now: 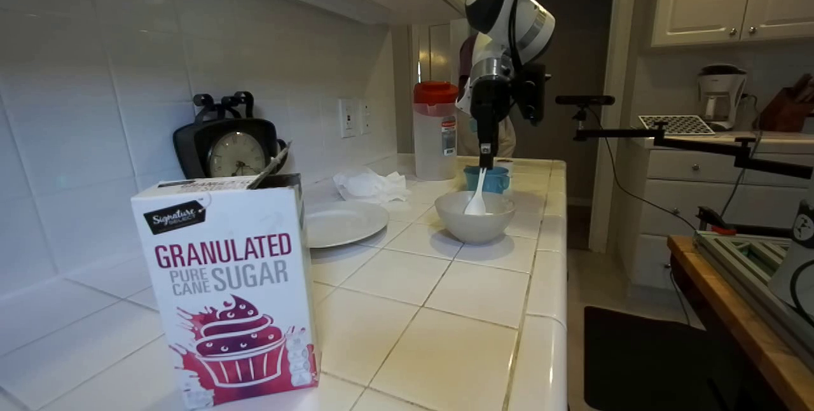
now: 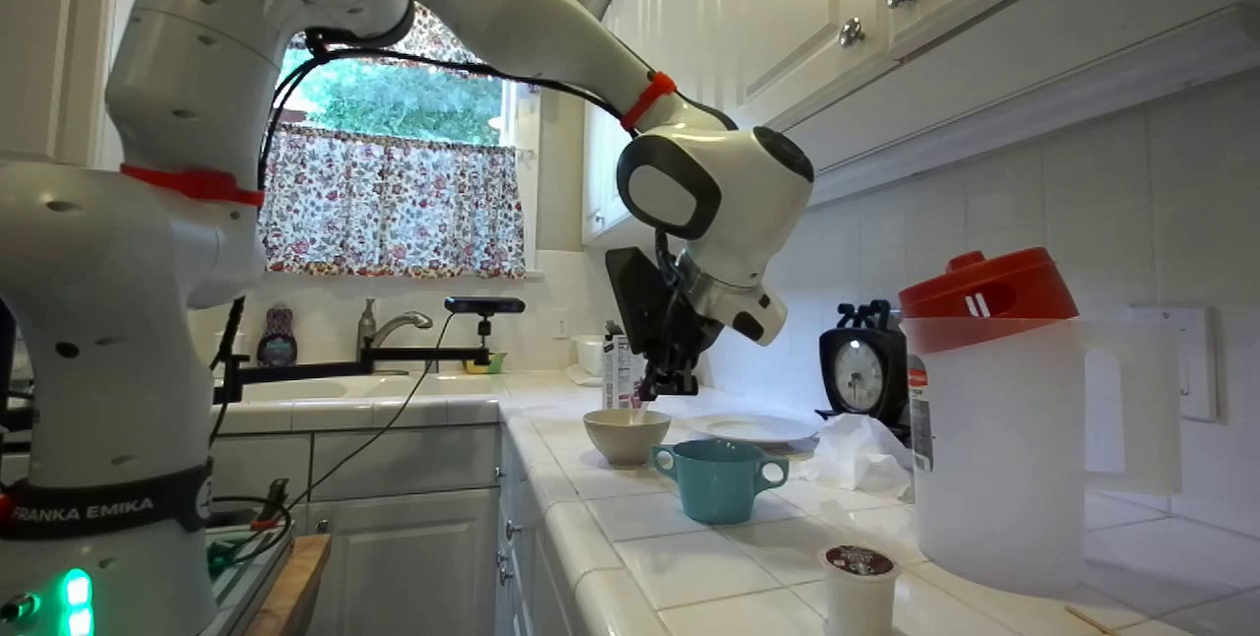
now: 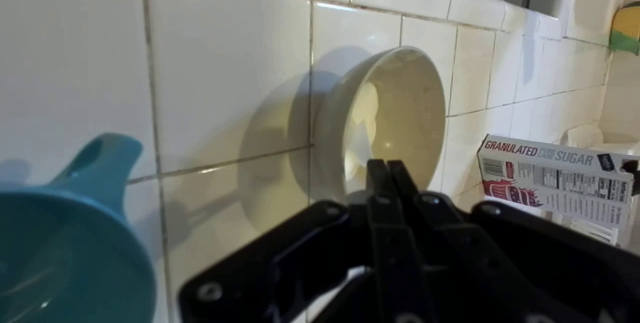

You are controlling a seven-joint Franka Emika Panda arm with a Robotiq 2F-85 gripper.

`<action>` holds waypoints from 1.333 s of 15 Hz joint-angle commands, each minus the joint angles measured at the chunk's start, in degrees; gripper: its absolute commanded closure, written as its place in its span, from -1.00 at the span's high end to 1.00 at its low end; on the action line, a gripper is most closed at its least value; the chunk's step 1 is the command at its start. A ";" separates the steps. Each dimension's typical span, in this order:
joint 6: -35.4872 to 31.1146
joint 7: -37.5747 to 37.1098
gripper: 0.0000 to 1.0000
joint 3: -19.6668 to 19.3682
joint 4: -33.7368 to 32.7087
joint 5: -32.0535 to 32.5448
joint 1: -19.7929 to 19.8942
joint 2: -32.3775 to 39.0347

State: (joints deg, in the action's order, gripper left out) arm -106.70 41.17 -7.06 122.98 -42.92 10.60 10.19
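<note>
In both exterior views my gripper (image 1: 486,161) points down over a pale bowl (image 1: 474,231) on the tiled counter. A white spoon (image 1: 476,202) stands tilted in that bowl, and its handle runs up to my fingertips, which are shut on it. From the wrist, the gripper (image 3: 386,164) shows its fingers almost together, hiding the handle; inside the bowl (image 3: 415,108) lies a pale shape that I cannot make out clearly. A teal two-handled cup (image 2: 722,480) stands beside the bowl. Farther along the counter is a granulated sugar box (image 3: 555,178), upright with its top flap raised.
A white plate (image 1: 346,223) and crumpled white paper (image 2: 858,454) lie toward the wall. A tall pitcher with a red lid (image 2: 994,311), a black clock-like dial (image 2: 856,370) and a small pod cup (image 2: 858,587) stand there too. Wall cabinets (image 2: 787,16) hang above.
</note>
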 commanded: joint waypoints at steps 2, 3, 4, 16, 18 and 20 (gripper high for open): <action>1.42 2.49 -0.99 0.10 -1.59 -1.01 0.62 1.53; 0.98 1.62 -0.99 -0.07 -1.36 -0.49 0.60 1.38; 0.69 1.06 -0.99 -0.23 -1.16 -0.06 0.62 1.25; 2.21 -0.33 -0.99 -0.12 -2.25 1.20 0.54 2.68; 3.04 -0.26 -0.99 0.13 -2.69 1.14 0.54 2.94; 3.97 -0.18 -0.99 0.27 -3.11 1.11 0.54 3.16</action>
State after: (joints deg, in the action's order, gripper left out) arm -105.27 42.05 -7.06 122.04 -42.80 10.85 12.07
